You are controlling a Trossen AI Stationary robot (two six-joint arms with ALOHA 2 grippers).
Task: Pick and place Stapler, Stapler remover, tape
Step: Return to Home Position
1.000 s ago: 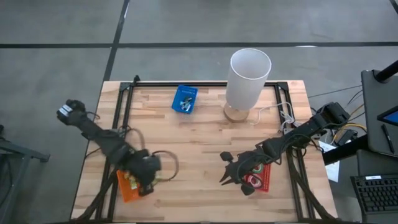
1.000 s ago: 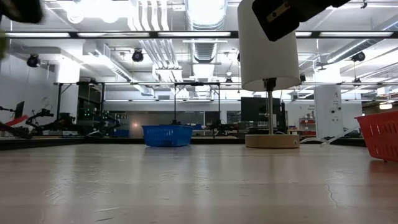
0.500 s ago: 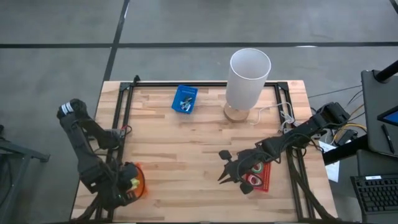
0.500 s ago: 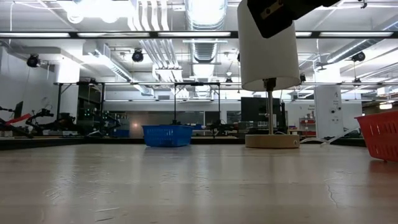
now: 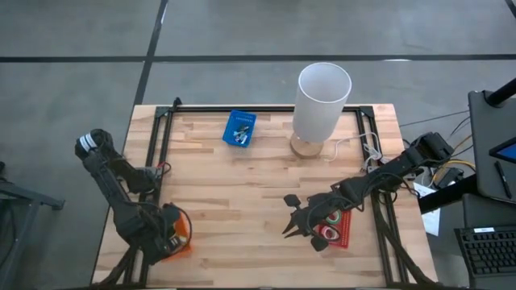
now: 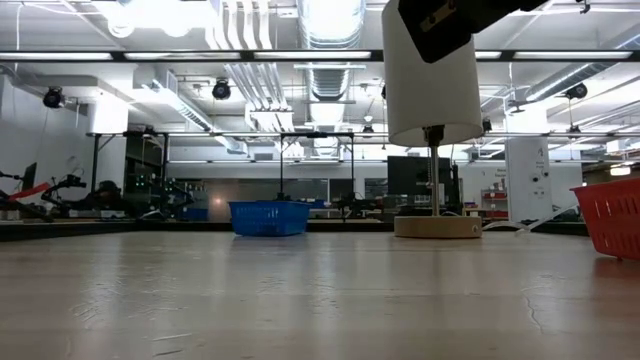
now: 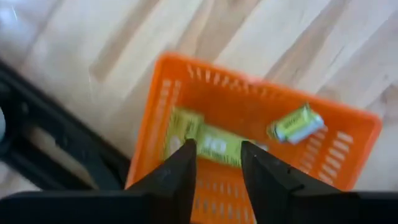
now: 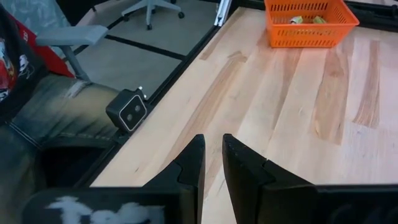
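Orange bin (image 5: 184,239): plastic mesh, at the bench (image 5: 242,181) corner well apart from the lamp (image 5: 324,93), to the robot's left of it and toward the near edge. Green staple boxes (image 7: 295,123) lie inside.
Left gripper (image 7: 219,152): above the orange bin, fingers a narrow gap apart, holding nothing.
Red bin (image 5: 347,224): toward the near edge from the lamp and a little to its right.
Tape (image 5: 329,234): small rolls lying in the red bin, with a green one and a red one showing.
Tape handling: probably light and stiff enough to keep its ring shape. The outer face looks smooth, so it may slip. A pinch across the ring wall, with one finger in the hole, seems the surest hold.
Staple boxes handling: likely light card that dents under a hard squeeze, best taken across the short sides.
Right gripper (image 8: 213,140): well above bare wood just beside the red bin, toward the near edge from the lamp. Its fingers are a slim gap apart and empty.
Blue bin (image 5: 239,127): just beside the lamp, on its left. It holds small pieces, too small to tell whether a stapler or remover is among them.
Writing: dark print on the staple boxes is blurred past reading, except a large "10". A white marking on the right gripper's body is unreadable, and no brand can be made out.
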